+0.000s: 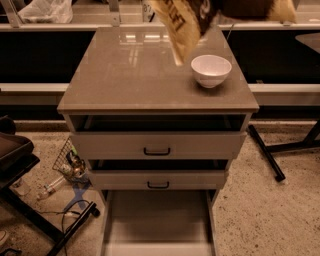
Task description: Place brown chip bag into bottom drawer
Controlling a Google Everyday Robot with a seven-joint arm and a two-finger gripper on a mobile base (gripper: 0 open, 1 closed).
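Note:
The brown chip bag (181, 27) hangs in the air at the top of the camera view, above the back of the cabinet top and just left of the white bowl. Its tan end with dark lettering points down, and its dark middle runs along the top edge. My gripper (207, 9) is out of view beyond the top edge, shut on the bag's upper part. The bottom drawer (157, 220) is pulled out at the foot of the cabinet, and its flat grey-beige floor is bare.
A white bowl (211, 70) stands on the cabinet top (130, 80) at the right. The two upper drawers (157, 146) are slightly open. A wire basket with clutter (70, 162) and a black stand (30, 210) are on the floor at the left. A dark leg (267, 155) is at the right.

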